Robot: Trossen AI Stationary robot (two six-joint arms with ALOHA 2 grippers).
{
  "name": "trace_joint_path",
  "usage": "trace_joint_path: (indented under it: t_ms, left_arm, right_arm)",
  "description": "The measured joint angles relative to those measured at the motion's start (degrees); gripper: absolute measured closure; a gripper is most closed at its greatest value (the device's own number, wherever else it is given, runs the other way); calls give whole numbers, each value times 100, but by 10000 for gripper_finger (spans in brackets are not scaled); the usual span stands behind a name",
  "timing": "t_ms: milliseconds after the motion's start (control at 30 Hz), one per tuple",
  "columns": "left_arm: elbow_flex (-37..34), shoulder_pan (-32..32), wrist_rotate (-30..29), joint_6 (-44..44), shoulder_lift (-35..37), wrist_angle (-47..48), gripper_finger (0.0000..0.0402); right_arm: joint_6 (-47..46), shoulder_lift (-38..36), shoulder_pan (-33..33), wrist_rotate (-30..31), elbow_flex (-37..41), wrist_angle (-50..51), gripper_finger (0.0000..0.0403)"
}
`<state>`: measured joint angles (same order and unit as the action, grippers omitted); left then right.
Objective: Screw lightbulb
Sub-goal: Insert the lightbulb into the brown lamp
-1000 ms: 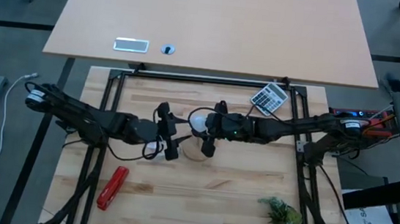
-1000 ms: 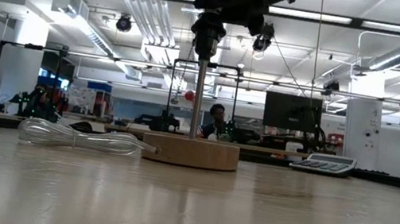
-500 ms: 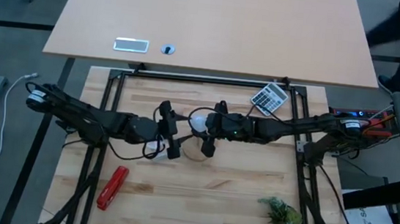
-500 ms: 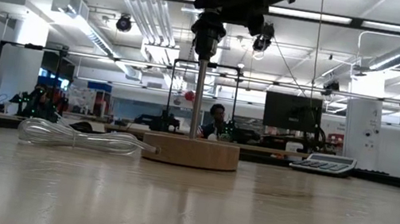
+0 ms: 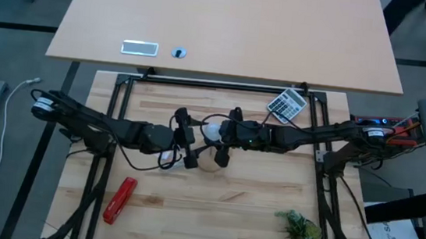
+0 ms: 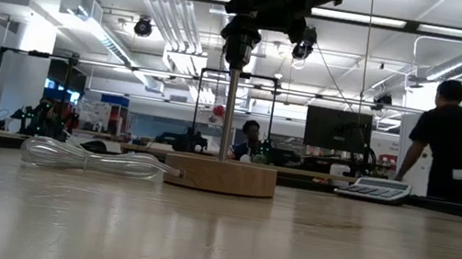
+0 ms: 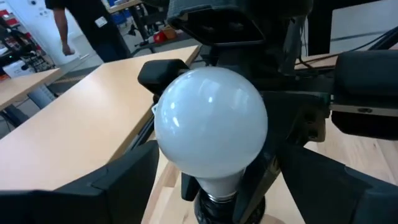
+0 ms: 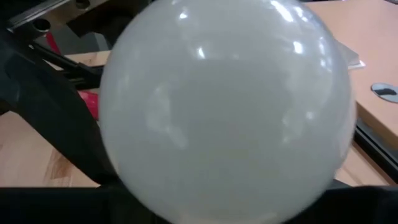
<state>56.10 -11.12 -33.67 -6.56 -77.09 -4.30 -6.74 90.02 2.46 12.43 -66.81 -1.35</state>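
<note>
High view: left hand (image 5: 189, 142), wider than before, nears the lightbulb (image 5: 211, 129) the right hand (image 5: 225, 139) apparently grips.

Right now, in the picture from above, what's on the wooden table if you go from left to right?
Red tool → left fingers → lightbulb → calculator → green plant.
</note>
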Motion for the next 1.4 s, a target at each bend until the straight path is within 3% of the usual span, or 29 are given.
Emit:
trace_joint_path:
  t_ms: [667,1400]
  left_arm:
    - [0,88,-470,274,43,65,106]
    - [2,82,-468,326,80,275,106]
  right_arm:
    - [-419,-69,26,-29,-7,347,226]
    - [-488,-285,128,-35,-4,625,226]
